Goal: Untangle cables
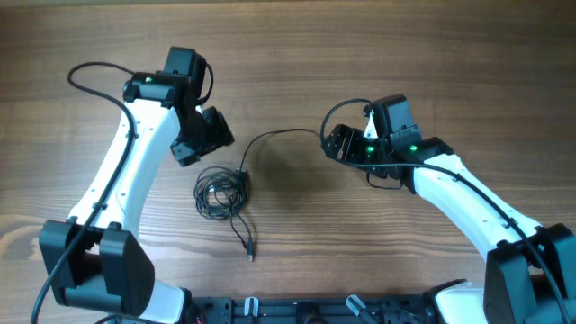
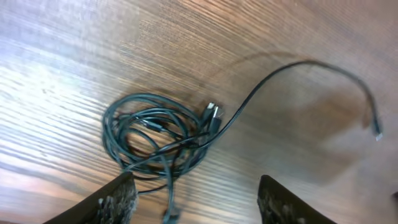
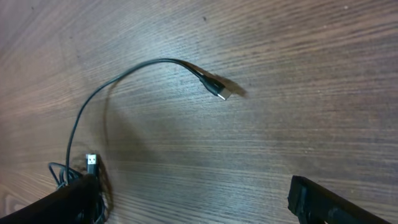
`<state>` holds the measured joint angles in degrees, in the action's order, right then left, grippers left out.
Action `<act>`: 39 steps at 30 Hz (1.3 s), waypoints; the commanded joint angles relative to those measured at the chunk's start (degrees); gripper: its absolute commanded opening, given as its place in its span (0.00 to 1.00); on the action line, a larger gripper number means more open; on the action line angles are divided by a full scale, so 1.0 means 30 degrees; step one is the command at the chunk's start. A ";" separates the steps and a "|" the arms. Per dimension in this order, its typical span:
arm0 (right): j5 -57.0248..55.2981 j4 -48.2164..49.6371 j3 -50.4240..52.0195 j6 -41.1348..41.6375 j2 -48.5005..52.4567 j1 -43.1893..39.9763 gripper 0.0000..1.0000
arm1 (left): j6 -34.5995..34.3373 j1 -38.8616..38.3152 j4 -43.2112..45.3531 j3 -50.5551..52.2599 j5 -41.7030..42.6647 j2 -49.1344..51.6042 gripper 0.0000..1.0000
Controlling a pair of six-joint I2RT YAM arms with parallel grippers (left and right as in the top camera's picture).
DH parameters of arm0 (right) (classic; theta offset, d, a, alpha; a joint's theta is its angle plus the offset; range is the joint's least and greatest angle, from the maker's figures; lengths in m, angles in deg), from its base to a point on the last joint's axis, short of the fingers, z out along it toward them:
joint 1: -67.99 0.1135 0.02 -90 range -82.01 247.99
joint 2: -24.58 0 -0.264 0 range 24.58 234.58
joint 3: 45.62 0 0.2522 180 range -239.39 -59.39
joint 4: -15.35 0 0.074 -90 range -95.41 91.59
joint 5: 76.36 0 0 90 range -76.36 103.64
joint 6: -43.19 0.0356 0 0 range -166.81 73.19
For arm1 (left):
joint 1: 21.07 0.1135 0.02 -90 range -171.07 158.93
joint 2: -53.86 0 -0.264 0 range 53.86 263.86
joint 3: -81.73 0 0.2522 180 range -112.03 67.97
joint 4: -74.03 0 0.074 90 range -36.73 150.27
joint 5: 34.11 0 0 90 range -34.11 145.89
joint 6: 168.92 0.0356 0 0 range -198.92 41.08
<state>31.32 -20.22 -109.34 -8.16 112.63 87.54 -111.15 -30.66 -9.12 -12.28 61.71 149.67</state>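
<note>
Two pincers, both holding nothing. The left pincer (image 2: pixel 196 194) hangs over the table (image 1: pixel 288 54) with its jaws spread wide. In its wrist view we see the tangled cable coil and a strand arcing off to the right (image 2: pixel 118 200), not gripped. The right pincer (image 3: pixel 199 194) also stands fully open, with nothing between its jaws.

Just below the left pincer lies the cable coil (image 2: pixel 155 134), a loose knot of thin dark loops flat on the wood, with small plugs showing at its right edge. From it a loose strand (image 1: pixel 279 133) arcs up and across toward the right pincer, ending in a plug end (image 3: pixel 214 87) that lies near that pincer but apart from it. A short tail (image 1: pixel 249 255) runs out of the coil toward the near edge of the table.

Step in hand, as we judge it: between grasps, with one strand drawn out and the coil not yet undone. The next move likely calls for the left pincer to drop onto the coil and pin it while the right takes the free plug end and draws the strand clear. The risk is dragging the whole bundle along.

No brand, label or writing is legible; we note only green indicator lights on both arms.
</note>
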 commanded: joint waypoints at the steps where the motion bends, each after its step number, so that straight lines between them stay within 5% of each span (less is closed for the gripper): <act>1: -0.0386 -0.0291 -0.0058 -0.0386 -0.0423 -0.0044 1.00 | -0.4284 0.0015 0.0117 0.0372 0.0117 0.0321 0.89; 2: -0.0386 -0.0364 -0.0058 -0.0401 -0.0423 -0.0044 0.99 | -0.5209 -0.0007 0.0240 0.0707 0.0182 0.0321 1.00; 8: -0.0393 -0.0459 -0.0058 -0.0415 -0.0423 -0.0044 0.99 | -0.8845 -0.0525 0.2084 0.3169 0.2273 0.0321 1.00; 14: -0.0379 -0.0612 -0.0058 -0.1093 -0.0423 -0.0044 1.00 | -1.5599 -0.1843 0.5472 0.6273 0.3060 0.0321 0.99; 18: -0.0379 -0.1078 -0.0058 -0.1632 -0.0423 -0.0044 1.00 | -1.6189 -0.2637 0.7512 0.7548 0.2317 0.0321 1.00; 26: -0.0379 -0.1902 -0.0058 -0.2237 -0.0423 -0.0044 1.00 | -1.7981 -0.2310 0.6725 0.8786 -0.3206 0.0321 0.99; 34: -0.0393 -0.1756 -0.0058 -0.2441 -0.0423 -0.0044 1.00 | -1.7835 -0.2200 0.7140 0.8932 -0.4109 0.0321 0.76; 39: -0.0393 -0.1749 -0.0058 -0.2455 -0.0423 -0.0044 1.00 | -1.7843 -0.2237 0.7074 0.8932 -0.3869 0.0321 0.32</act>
<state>31.14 -25.62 -109.34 -14.17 112.63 87.54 -164.65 -37.61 12.41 13.77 51.87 150.04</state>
